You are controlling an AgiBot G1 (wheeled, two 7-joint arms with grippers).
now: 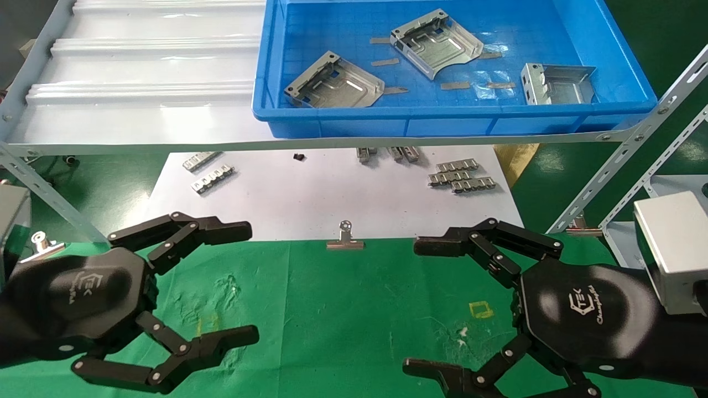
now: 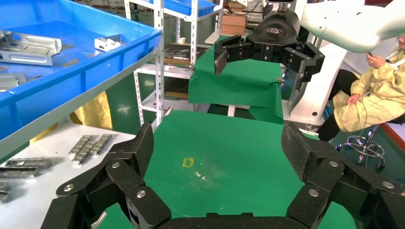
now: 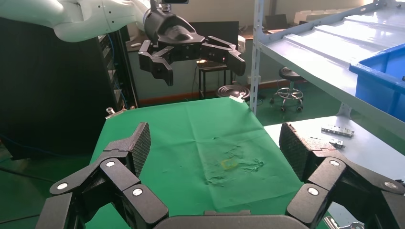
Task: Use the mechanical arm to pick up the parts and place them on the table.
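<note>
Three grey sheet-metal parts lie in the blue bin (image 1: pixel 260 83) on the shelf: one at the left (image 1: pixel 333 83), one at the middle back (image 1: pixel 436 43), one at the right (image 1: pixel 557 84). My left gripper (image 1: pixel 249 283) hovers open and empty over the green table (image 1: pixel 343 320) at the near left. My right gripper (image 1: pixel 412 304) hovers open and empty at the near right. Both face each other, in front of the bin. In the left wrist view my left gripper (image 2: pixel 217 148) is open over the green cloth; the right wrist view shows my right gripper (image 3: pixel 215 143) likewise open.
A white sheet (image 1: pixel 332 193) under the shelf holds several small ridged metal strips (image 1: pixel 462 176). A binder clip (image 1: pixel 345 237) sits at the cloth's far edge. Tan tape bits (image 1: pixel 454 85) lie in the bin. Slotted shelf struts (image 1: pixel 636 143) slant at the right. A yellow square mark (image 1: pixel 480 309) is on the cloth.
</note>
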